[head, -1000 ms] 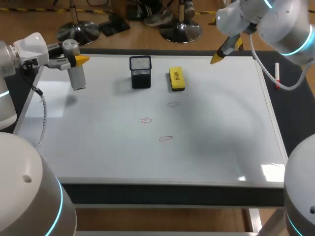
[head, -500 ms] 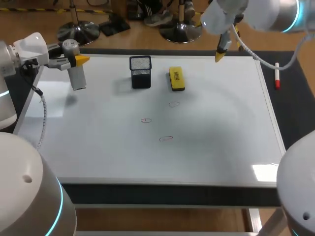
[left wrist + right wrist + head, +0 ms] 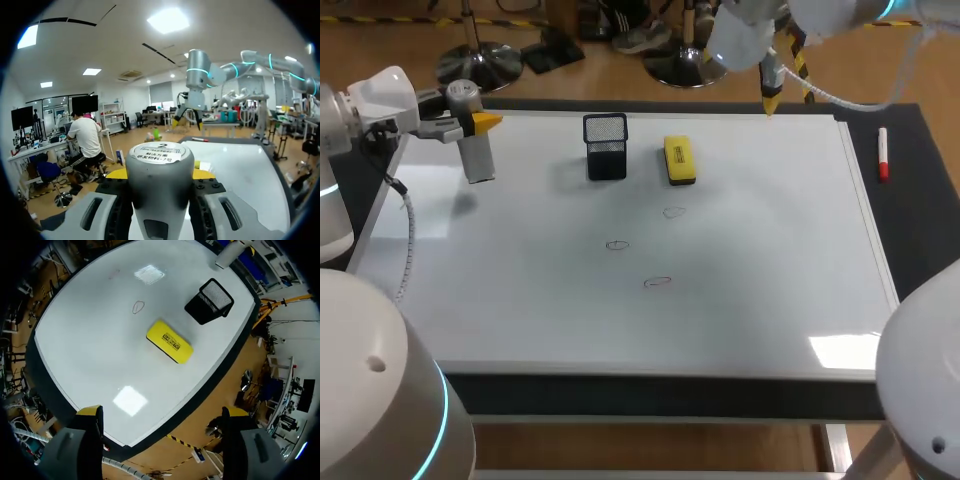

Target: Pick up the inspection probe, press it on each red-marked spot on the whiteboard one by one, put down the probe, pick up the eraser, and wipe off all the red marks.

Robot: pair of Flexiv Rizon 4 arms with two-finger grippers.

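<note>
- Whiteboard (image 3: 770,260) lying flat on a dark table fills most of the scene.
- Left gripper (image 3: 475,125) hangs over the board's far left corner, clamped on an upright grey probe (image 3: 478,160). The probe's lower end is well above the board and does not touch it.
- A black mesh cup (image 3: 606,146) stands near the far edge, with a yellow eraser (image 3: 679,160) lying just to its right.
- Three small oval marks sit near the middle: one (image 3: 673,212) just in front of the eraser, one (image 3: 617,245) and one (image 3: 658,282) nearer the front.
- Right gripper (image 3: 770,98) hangs above the far edge, right of the eraser, its fingers (image 3: 90,412) spread wide and holding nothing.
- A red marker pen (image 3: 883,155) lies on the table beside the board's right edge.
</note>
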